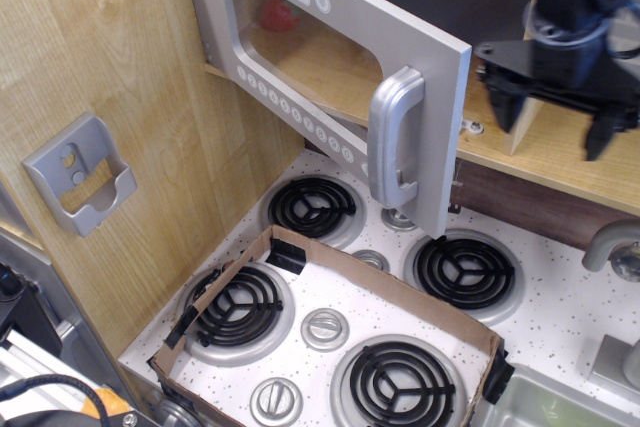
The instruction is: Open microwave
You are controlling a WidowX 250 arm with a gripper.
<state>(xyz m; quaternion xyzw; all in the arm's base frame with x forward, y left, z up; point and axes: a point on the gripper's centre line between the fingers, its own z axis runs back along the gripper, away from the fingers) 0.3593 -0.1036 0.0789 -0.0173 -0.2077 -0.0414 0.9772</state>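
In the single overhead view the black two-fingered gripper [553,117] hangs at the upper right with its fingers [503,97] spread apart and holding nothing, both tips pointing down toward the wooden shelf [560,162]. The wide silver-grey toy microwave [330,77] lies off to the left of the fingers, its tinted window door swung outward, and the chunky curved grey handle [394,137] stands near the left finger without touching it. Below the fingers sits the white speckled toy stovetop [560,322] with black coil burners [465,272], a brown cardboard frame [340,282] lying across its front half
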